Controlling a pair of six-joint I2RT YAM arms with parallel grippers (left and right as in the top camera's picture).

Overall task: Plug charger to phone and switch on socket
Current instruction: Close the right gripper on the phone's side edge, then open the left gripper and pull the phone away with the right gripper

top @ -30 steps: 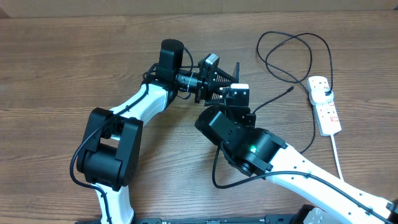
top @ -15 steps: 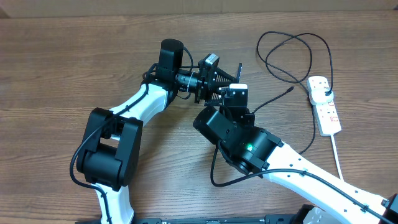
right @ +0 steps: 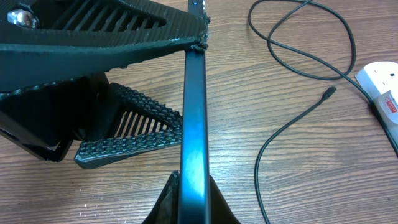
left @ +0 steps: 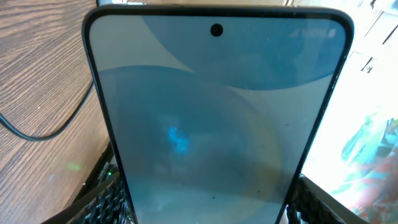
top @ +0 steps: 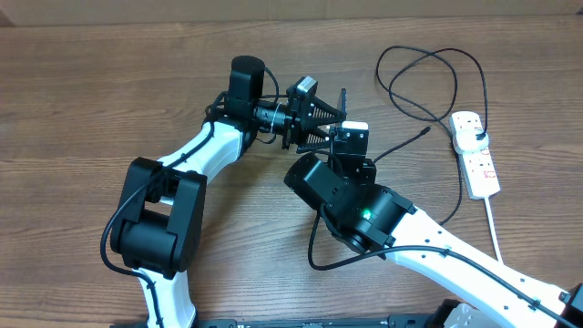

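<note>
Above a brown wood-grain bench [top: 91, 82], the left end effector [top: 326, 117] and right end effector [right: 193, 196] both pinch the phone [left: 217, 124]; the charger [right: 328, 93] tip lies on the wood, near the socket [top: 480, 162].

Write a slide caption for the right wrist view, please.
Right gripper pinches the edge-on phone held by the left gripper; charger tip lies unplugged.

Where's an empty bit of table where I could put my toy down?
Biggest bare patch: the table left of the left arm. A smaller one lies at the front, between it and the right arm. Crowded: the middle, where both arms meet at the phone, and the right, with the cable loops and socket.
</note>
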